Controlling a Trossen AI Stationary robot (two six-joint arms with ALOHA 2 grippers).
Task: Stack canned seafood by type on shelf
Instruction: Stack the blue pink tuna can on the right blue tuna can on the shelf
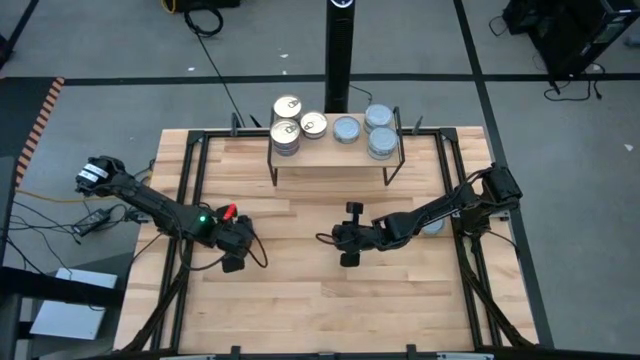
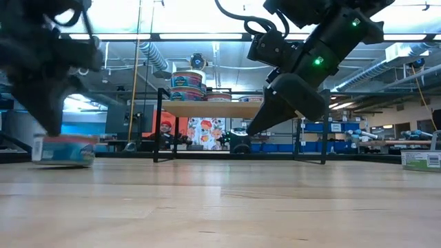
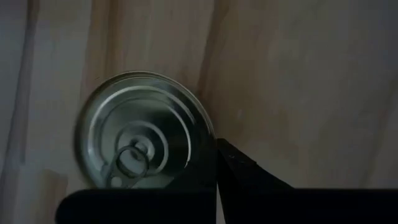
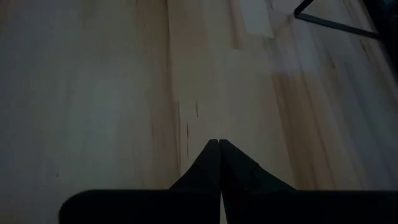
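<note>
The shelf [image 1: 335,157] stands at the table's far middle. On it, gold-topped tins [image 1: 286,136] sit stacked at its left and blue-grey-topped tins [image 1: 381,143] at its right. A gold pull-tab tin [image 3: 143,134] rests flat on the table at the near left [image 2: 63,150]. My left gripper [image 3: 217,146] is shut and points down beside and partly over this tin; in the high view the gripper [image 1: 233,262] hides it. My right gripper [image 1: 338,238] hangs shut above bare wood mid-table [image 4: 219,144], holding nothing. My left gripper comes from above with its fingers shut beside the pull-tab tin. One finger [image 3: 199,180] covers the tin's rim [image 3: 208,134] in the wrist view. I cannot tell whether it touches the rim. The tin lies flat on the table.
One more tin [image 1: 432,226] lies on the table under my right arm, seen at the right in the low view [image 2: 420,160]. The shelf's black legs [image 2: 159,127] stand ahead. A black pole [image 1: 338,55] rises behind the shelf. Bare wood [image 1: 300,300] lies between and in front of the arms.
</note>
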